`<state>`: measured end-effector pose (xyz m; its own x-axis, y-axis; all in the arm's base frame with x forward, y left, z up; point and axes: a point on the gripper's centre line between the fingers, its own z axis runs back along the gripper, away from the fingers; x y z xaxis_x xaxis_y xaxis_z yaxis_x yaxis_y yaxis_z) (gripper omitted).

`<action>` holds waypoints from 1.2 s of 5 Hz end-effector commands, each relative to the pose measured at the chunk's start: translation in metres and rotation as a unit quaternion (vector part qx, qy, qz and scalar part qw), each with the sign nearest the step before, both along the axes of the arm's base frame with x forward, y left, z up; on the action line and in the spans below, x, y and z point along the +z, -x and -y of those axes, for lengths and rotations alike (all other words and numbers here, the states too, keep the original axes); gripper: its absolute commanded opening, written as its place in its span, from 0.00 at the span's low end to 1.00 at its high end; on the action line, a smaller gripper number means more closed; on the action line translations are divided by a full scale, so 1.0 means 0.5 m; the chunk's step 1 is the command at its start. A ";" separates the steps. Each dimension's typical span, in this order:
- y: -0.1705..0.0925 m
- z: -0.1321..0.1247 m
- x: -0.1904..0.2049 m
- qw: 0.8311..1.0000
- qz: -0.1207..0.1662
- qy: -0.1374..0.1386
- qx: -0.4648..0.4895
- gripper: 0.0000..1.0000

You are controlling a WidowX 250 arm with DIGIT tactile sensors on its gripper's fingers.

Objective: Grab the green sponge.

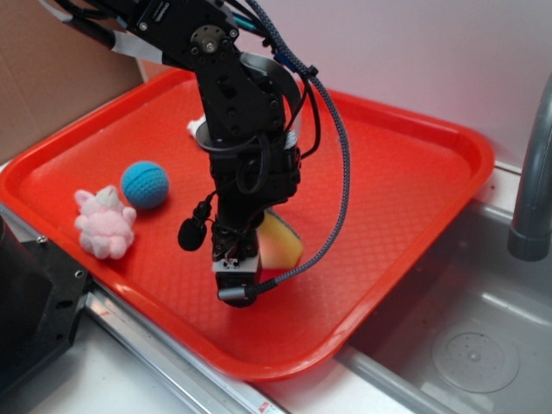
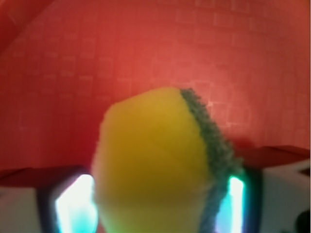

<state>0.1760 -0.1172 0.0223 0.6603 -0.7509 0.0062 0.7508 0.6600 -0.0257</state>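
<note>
Green sponge (image 2: pixel 155 160) pinched between the jaws of the gripper (image 1: pixel 246 259), up on edge near the middle of the red tray (image 1: pixel 414 172). Soft foam, gripped near one end: could squash and slip out.
</note>
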 end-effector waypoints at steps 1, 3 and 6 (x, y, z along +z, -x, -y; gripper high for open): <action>-0.019 -0.022 0.050 0.999 0.011 0.009 0.030 0.00; -0.048 -0.078 0.178 0.965 0.020 -0.023 0.260 0.00; -0.044 -0.209 0.312 0.900 0.034 0.013 0.434 0.00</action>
